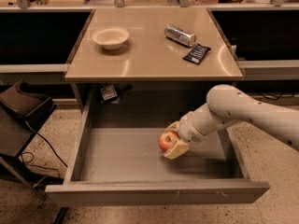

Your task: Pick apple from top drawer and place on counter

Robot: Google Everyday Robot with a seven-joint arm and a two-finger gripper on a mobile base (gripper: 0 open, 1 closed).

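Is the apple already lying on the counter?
No, the apple is inside the top drawer, held by the gripper, below the counter.

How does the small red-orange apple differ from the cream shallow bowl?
The apple is red-orange and solid; the bowl is cream and open-topped. The apple is smaller than the bowl. The apple is in the grey drawer, clamped by the gripper; the bowl stands free on the tan counter. Both are round.

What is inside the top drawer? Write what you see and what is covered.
The top drawer holds the apple, gripped by the pincer toward the right side. The arm and pincer cover the apple's right side and the drawer floor beneath them.
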